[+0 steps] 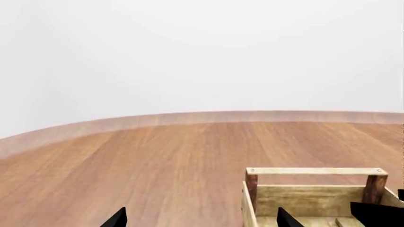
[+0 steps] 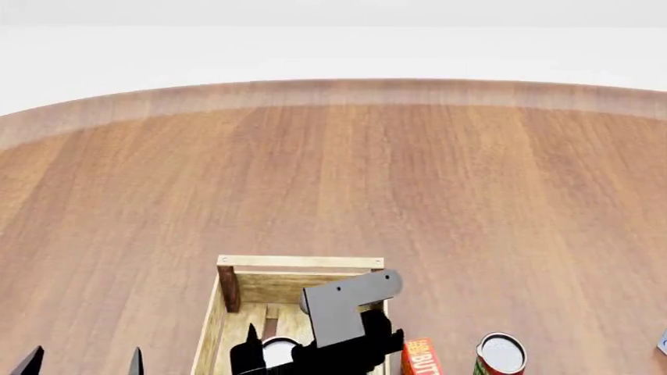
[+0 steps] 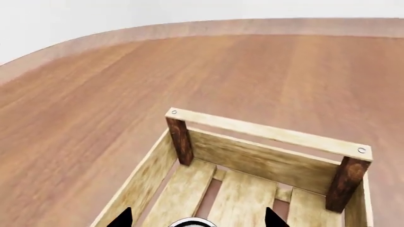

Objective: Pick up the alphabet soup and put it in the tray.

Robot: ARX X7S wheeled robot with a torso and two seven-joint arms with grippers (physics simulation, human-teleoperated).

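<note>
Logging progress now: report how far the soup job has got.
Done: the alphabet soup has been carried over the tray; its white top shows above the slats. In hand: nothing; the right gripper is open above the soup. Left: withdraw. The left gripper is idle beside the tray.

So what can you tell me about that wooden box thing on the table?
The tray is a light-wood crate with a slatted bottom, gaps showing between the planks, darker brown corner posts and a raised rail across its far end, fixed with small screws. It sits flat and upright on the brown wooden table. The right gripper hangs over its inside, with a white round top just visible below it. A red box stands close beside its right wall.
</note>
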